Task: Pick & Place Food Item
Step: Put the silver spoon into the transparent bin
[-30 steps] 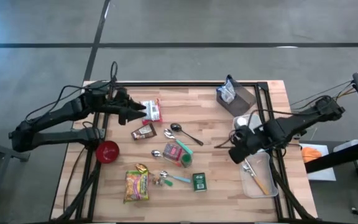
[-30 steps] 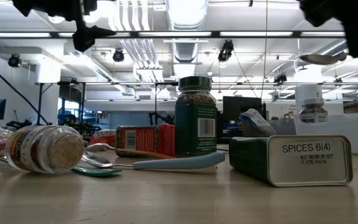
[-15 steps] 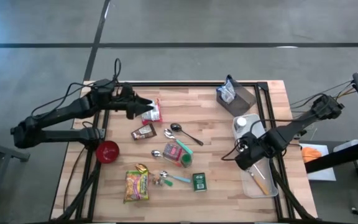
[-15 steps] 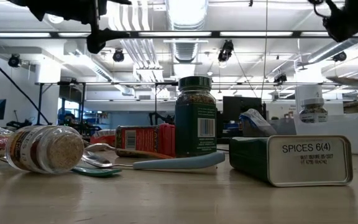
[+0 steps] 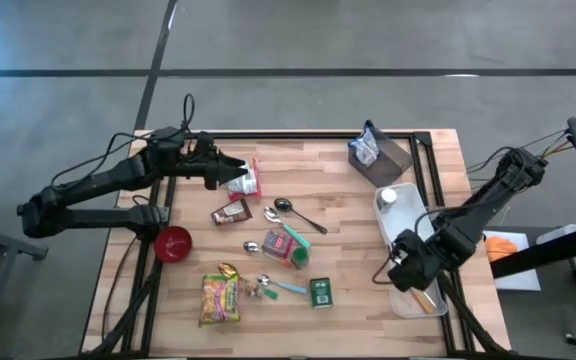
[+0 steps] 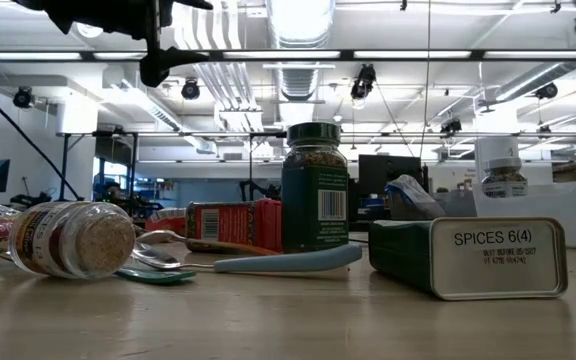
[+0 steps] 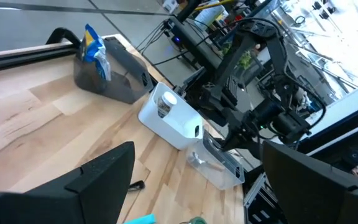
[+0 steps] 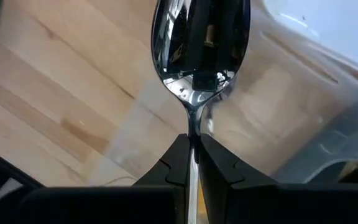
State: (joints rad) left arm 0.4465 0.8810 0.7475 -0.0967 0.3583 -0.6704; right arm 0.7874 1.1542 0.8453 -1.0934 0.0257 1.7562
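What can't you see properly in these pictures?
- Right gripper: cut off by the low view's top edge.
- Spoon handle: hidden between the fingers, right wrist view.
- Red packet label: too small, high view.
- Left gripper: whether it touches the packet, unclear from above.

Red bowl (image 5: pixel 173 243); green spice tin (image 5: pixel 319 291); pale striped wood table (image 5: pixel 348 215)
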